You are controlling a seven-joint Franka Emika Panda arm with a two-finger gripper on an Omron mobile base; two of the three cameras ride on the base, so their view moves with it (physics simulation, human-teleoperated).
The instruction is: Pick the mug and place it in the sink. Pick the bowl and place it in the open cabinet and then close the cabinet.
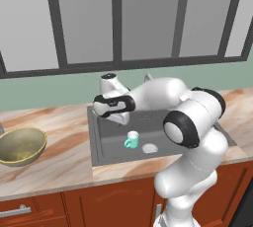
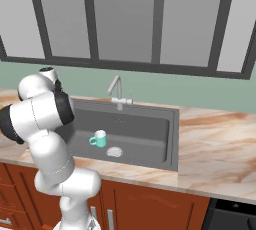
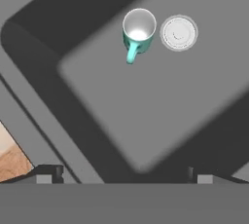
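Observation:
The teal mug (image 1: 132, 139) (image 2: 99, 138) (image 3: 138, 33) stands upright on the floor of the dark grey sink (image 1: 99, 144) (image 2: 147, 124) (image 3: 146, 106), with its handle out to one side and the round silver drain (image 3: 179, 32) beside it. My gripper (image 1: 120, 118) (image 3: 124, 174) hangs open above the sink's back left part, apart from the mug and holding nothing. On the marble counter left of the sink rests the wide olive-gold bowl (image 1: 21, 145). The cabinet is below the counter.
A curved silver faucet (image 2: 116, 91) rises at the sink's back rim, under a dark-framed window. Marble counter (image 2: 220, 144) stretches right of the sink. Reddish-brown drawers and doors (image 1: 29, 211) run below the counter's front edge.

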